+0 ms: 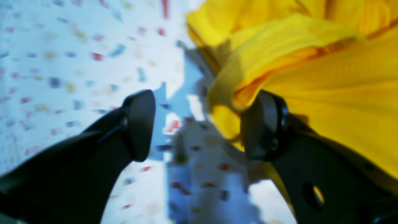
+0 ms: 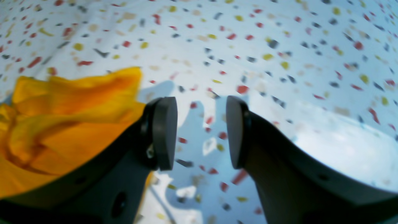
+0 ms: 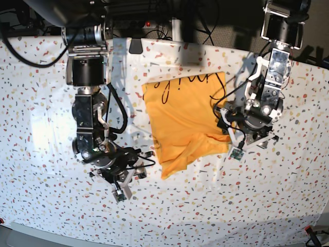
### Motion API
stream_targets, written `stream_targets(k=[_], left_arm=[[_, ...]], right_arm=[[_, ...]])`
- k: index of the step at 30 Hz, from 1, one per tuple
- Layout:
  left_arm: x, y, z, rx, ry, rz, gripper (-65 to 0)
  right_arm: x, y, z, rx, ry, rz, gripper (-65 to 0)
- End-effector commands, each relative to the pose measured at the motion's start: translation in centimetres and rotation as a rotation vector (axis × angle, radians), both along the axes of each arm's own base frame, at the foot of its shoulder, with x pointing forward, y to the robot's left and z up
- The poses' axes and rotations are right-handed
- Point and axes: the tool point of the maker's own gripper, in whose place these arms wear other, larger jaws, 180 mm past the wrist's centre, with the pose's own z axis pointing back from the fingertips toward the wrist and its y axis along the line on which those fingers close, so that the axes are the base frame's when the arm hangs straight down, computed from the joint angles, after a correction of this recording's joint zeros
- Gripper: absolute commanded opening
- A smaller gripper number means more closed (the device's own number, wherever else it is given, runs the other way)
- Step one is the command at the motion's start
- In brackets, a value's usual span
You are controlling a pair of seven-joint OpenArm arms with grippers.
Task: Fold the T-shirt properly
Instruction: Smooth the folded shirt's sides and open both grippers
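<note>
The mustard-yellow T-shirt (image 3: 182, 116) lies partly folded in the middle of the table, black cursive lettering showing near its far edge. My left gripper (image 3: 225, 125) is at the shirt's right edge. In the left wrist view it (image 1: 202, 127) stands part open, and a fold of the T-shirt (image 1: 311, 62) drapes against its right finger (image 1: 264, 124). My right gripper (image 3: 142, 157) sits just left of the shirt's near corner. It (image 2: 200, 133) is open with only tablecloth between its pads, and the T-shirt (image 2: 62, 124) bunches beside its left finger (image 2: 164, 133).
A white tablecloth (image 3: 46, 123) with coloured speckles covers the whole table. Cables and arm mounts (image 3: 87, 36) crowd the far edge. Black cables hang beside the left arm (image 3: 272, 67) at the right.
</note>
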Motion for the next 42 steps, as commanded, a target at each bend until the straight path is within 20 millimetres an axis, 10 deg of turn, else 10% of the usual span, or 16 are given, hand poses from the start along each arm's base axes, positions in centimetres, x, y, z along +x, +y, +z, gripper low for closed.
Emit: stream_targets(k=[1, 11, 18, 30, 36, 42], left_arm=[[1.8, 0.7, 3.0, 0.025, -0.106, 0.023, -23.3], [2.7, 0.4, 9.3, 0.034, -0.295, 0.042, -23.3], [2.5, -0.8, 9.0, -0.052, -0.273, 0.026, -23.3], [2.0, -0.5, 8.2, -0.042, -0.221, 0.042, -23.3], [1.8, -0.4, 7.8, -0.040, -0.211, 0.043, -23.3], [1.0, -0.5, 6.8, -0.042, -0.190, 0.041, -23.3]], right_arm=[[1.5, -1.3, 2.4, 0.007, -0.065, -0.045, -39.0], [1.2, -6.3, 2.1, 0.031, -0.010, -0.152, -39.0], [-0.8, 1.0, 3.2, 0.259, 0.038, 0.131, -39.0], [-4.0, 10.4, 0.9, 0.094, 0.078, 0.412, -39.0], [0.1, 7.1, 2.4, 0.006, -0.093, 0.170, -39.0], [-0.1, 4.0, -3.1, -0.093, 0.035, 0.083, -39.0]])
